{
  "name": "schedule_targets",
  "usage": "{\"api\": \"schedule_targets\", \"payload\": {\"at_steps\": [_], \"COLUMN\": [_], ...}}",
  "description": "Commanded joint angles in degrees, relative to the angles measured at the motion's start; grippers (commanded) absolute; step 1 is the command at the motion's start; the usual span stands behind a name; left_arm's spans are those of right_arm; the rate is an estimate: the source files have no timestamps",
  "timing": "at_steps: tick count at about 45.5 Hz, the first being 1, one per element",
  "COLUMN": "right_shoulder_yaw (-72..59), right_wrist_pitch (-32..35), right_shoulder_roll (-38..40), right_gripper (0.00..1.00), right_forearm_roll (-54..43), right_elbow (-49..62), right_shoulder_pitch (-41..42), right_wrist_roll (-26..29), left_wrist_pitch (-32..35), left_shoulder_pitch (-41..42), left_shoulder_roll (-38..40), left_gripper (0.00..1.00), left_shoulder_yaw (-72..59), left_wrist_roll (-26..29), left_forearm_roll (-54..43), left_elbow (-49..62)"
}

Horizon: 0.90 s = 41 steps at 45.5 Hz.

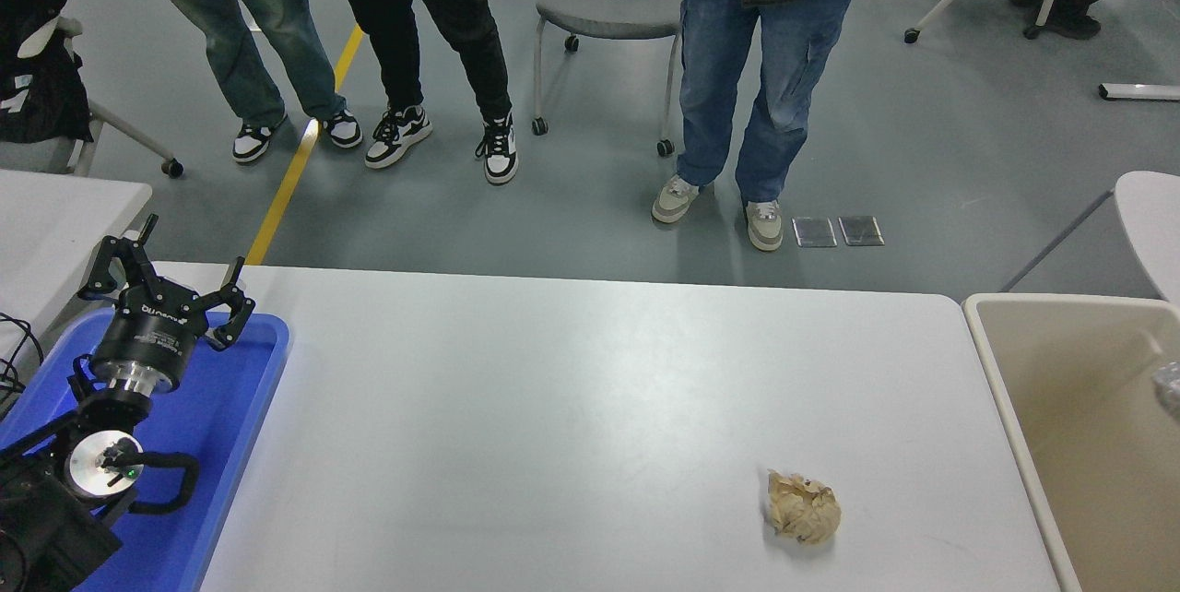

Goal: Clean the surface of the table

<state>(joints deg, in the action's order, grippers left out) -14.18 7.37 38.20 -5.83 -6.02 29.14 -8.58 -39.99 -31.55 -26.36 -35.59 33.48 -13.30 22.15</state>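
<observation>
The white surface [572,408] fills the middle of the view. A crumpled brown paper ball [804,507] lies near its front right corner, close to the beige bin [1014,408] at the right edge. The left pincer [171,290] hangs open over the blue tray [235,408] at the left edge. The right arm is not in sight. To clean well, pinch the ball in its middle and drop it in the bin. The white writing on the pincer is too small to read
</observation>
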Motion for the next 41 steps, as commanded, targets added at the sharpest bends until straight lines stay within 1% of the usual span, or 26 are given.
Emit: {"api": "schedule_targets", "payload": {"at_steps": [1,10,29,30,32,33,34,41], "right_shoulder_yaw": [0.9,1.4,1.4,1.4,1.4,1.3,1.3,1.4], "right_wrist_pitch": [-2.4,-6.7,-7.0,-7.0,-7.2,-7.4,-7.5,-6.8], "right_shoulder_roll": [-8.3,-10.1,-10.1,-10.0,-9.8,-9.7,-9.7,-9.9], "right_gripper": [0.00,0.00,0.00,0.18,0.68,0.88,0.96,0.97], "right_forearm_roll": [0.1,0.2,0.4,0.5,0.5,0.5,0.5,0.6], "right_elbow": [6.5,6.5,6.6,6.7,6.8,7.2,7.6,9.4], "right_shoulder_pitch": [-1.5,-1.5,-1.2,-1.2,-1.1,-1.0,-1.0,-0.9], "right_wrist_roll": [1.5,4.3,5.2,5.2,5.2,5.2,5.2,5.2], "left_wrist_pitch": [0.0,0.0,0.0,0.0,0.0,0.0,0.0,0.0], "left_shoulder_pitch": [0.0,0.0,0.0,0.0,0.0,0.0,0.0,0.1], "left_shoulder_roll": [0.0,0.0,0.0,0.0,0.0,0.0,0.0,0.0], "left_gripper": [1.00,1.00,1.00,1.00,1.00,1.00,1.00,1.00], "left_shoulder_yaw": [0.0,0.0,0.0,0.0,0.0,0.0,0.0,0.0], "left_wrist_roll": [0.0,0.0,0.0,0.0,0.0,0.0,0.0,0.0], "left_forearm_roll": [-0.1,0.0,-0.1,-0.1,-0.1,-0.1,-0.1,0.0], "left_elbow": [0.0,0.0,0.0,0.0,0.0,0.0,0.0,0.0]}}
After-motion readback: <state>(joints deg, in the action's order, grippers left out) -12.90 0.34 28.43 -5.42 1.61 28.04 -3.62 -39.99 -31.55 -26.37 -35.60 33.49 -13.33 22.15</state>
